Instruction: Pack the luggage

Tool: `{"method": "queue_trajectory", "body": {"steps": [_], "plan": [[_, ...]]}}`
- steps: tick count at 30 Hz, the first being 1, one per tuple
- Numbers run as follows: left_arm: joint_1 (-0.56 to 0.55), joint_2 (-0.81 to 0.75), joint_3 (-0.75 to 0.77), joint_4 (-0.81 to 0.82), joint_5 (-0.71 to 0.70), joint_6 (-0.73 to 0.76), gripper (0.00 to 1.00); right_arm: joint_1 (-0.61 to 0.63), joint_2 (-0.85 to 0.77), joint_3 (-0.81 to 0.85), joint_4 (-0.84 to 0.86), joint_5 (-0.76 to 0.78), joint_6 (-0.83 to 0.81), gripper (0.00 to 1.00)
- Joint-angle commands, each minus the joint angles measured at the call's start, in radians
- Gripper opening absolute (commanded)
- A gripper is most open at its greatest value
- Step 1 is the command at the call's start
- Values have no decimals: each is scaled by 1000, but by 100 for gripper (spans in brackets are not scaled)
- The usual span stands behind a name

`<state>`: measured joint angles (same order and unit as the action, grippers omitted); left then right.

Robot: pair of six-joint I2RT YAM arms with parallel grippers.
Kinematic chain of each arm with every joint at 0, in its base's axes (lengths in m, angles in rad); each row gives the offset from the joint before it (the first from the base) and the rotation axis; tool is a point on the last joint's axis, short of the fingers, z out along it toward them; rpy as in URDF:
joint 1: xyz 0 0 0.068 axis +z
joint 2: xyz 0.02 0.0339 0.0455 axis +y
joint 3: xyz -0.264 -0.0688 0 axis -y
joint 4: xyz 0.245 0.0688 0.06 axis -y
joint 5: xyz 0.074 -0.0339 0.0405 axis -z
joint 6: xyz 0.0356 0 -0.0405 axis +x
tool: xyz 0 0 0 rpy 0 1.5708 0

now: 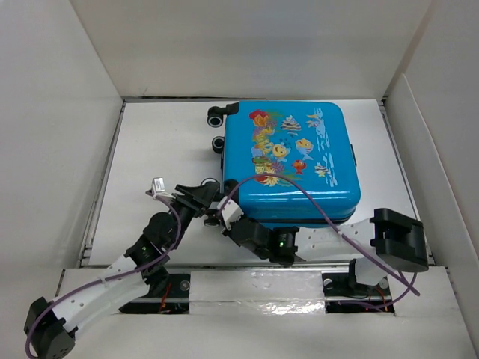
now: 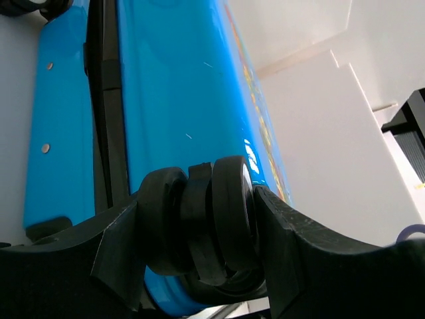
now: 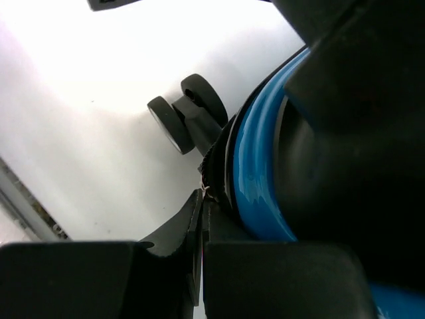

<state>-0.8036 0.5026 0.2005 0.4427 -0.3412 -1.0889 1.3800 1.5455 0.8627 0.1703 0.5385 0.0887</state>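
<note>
Luggage position: closed blue hard-shell suitcase (image 1: 299, 161) lying flat on the white table (image 1: 157, 149), fish print up, wheels toward the left, set right of centre.
Left gripper: (image 2: 198, 203) clamped on a black twin caster wheel (image 2: 229, 199) at the suitcase's near-left corner, one finger on each side of it.
Right gripper: (image 3: 201, 199) fingers pressed together at the dark seam, just beside the blue shell edge; not determinable whether anything thin is pinched between them.
Seam: dark band (image 2: 106, 100) between the two shell halves, shut along the visible run.
Other caster wheels: (image 1: 217, 117) at the far-left corner, untouched.
Surroundings: white walls (image 1: 60, 112) on three sides; taped strip (image 1: 254, 280) along the near edge by the arm bases.
Obstructions: purple cable (image 1: 322, 209) draped across the near part of the lid; right arm (image 1: 277, 243) lying over the near-left corner; black joint block (image 1: 398, 239) just beside the near-right corner.
Hidden: near-left corner covered by both arms from above; right half of the right wrist view blocked by a dark blurred mass.
Unclear: small white item (image 1: 158, 185) on the left arm, too small to identify.
</note>
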Motion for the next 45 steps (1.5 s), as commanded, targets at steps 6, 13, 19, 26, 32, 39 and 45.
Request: {"method": "queue_trajectory", "body": {"steps": [6, 13, 19, 26, 32, 39, 45], "plan": [[-325, 222, -50, -3, 62, 110, 0, -44, -392, -285, 215, -115, 51, 0], [-493, 560, 150, 144, -85, 182, 0, -148, -893, -401, -83, -109, 39, 0], [-482, 839, 353, 324, -4, 256, 0, -217, -1049, -522, -121, -138, 159, 0], [-450, 932, 474, 347, 45, 294, 9, -30, -856, -693, 252, 124, 417, 0], [-340, 751, 433, 145, 34, 299, 75, 36, -801, -548, 17, 241, 405, 0], [187, 551, 523, -191, 356, 326, 85, 36, -933, -588, 11, 233, 322, 0], [454, 724, 729, -327, 502, 524, 70, 27, -978, -567, -40, 224, 267, 0]]}}
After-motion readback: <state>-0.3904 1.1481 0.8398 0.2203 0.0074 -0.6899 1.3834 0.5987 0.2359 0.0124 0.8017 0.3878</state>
